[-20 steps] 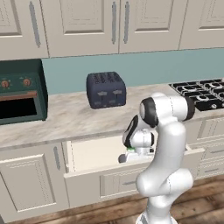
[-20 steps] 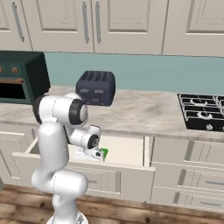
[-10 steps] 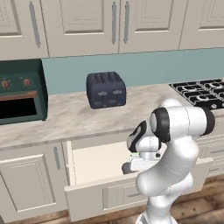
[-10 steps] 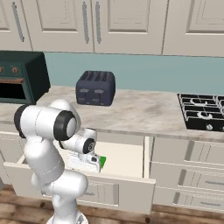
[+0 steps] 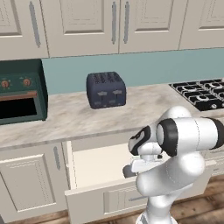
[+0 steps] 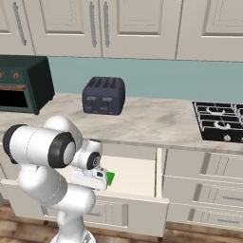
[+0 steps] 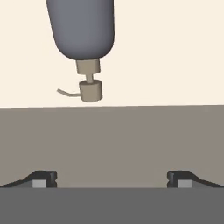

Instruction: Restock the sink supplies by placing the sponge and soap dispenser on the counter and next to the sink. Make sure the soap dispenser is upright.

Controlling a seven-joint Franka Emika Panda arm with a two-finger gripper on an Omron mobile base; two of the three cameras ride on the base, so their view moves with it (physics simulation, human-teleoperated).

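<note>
Arm has pulled back, drawing the cream drawer [image 5: 94, 164] further open; two-finger gripper [image 7: 112, 179] spread wide, empty, facing the grey-blue rounded soap dispenser [image 7: 83, 30] on its side. Small green sponge [image 6: 110, 178] beside the wrist. Nothing retrieved yet.

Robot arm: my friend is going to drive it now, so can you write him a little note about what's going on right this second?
Gripper: open, holding nothing, reaching into the open drawer.
Soap dispenser: lying on the drawer floor just ahead of the fingertips, pump end toward the hand.
Sponge: also in the drawer, peeking out green beside the wrist.
Done: drawer is open.
Left: grab the dispenser, stand it upright on the counter by the sink, then bring the sponge. The sink is not in these views, so the base may have to drive.
</note>
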